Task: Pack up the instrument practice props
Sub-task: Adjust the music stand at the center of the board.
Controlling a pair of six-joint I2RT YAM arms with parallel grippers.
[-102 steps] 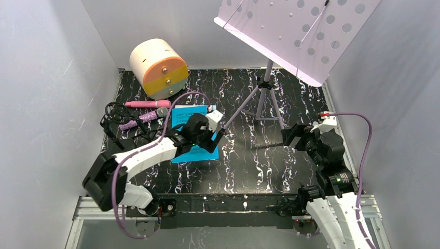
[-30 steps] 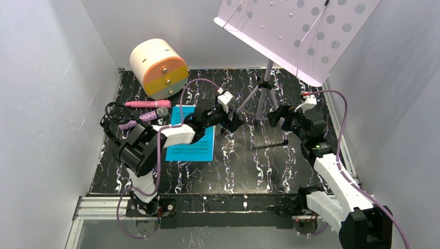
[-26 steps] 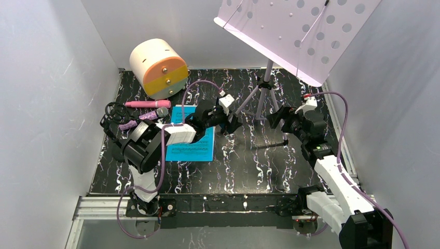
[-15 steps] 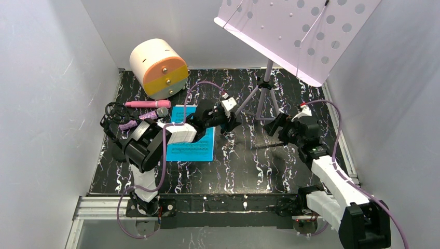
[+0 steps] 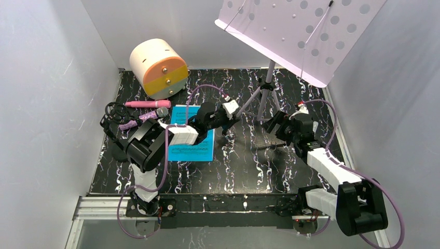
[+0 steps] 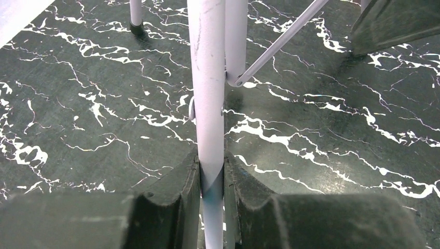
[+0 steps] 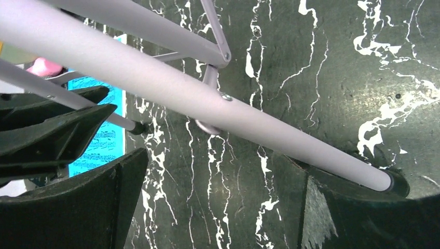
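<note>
The lilac perforated music rack (image 5: 301,36) stands on its tripod legs (image 5: 264,98) at the back right. My left gripper (image 5: 232,117) is shut on the left leg; in the left wrist view the pale tube (image 6: 207,78) is pinched between the pads of my left gripper (image 6: 211,176). My right gripper (image 5: 275,124) is open beside the right leg (image 7: 181,88), which crosses above my right gripper (image 7: 218,202) without being clamped. A blue sheet-music page (image 5: 192,145) lies flat under the left arm. The pink microphone (image 5: 147,104), purple microphone (image 5: 145,118) and black tripods (image 5: 115,116) lie at the left.
A cream cylinder box (image 5: 158,67) with an orange-grey face sits on its side at the back left. White walls close in the left, back and right sides of the black marbled table (image 5: 244,166).
My left gripper has shut on the rack's leg. The right arm has moved left, closer to the tripod. The rack's top has shifted slightly.
</note>
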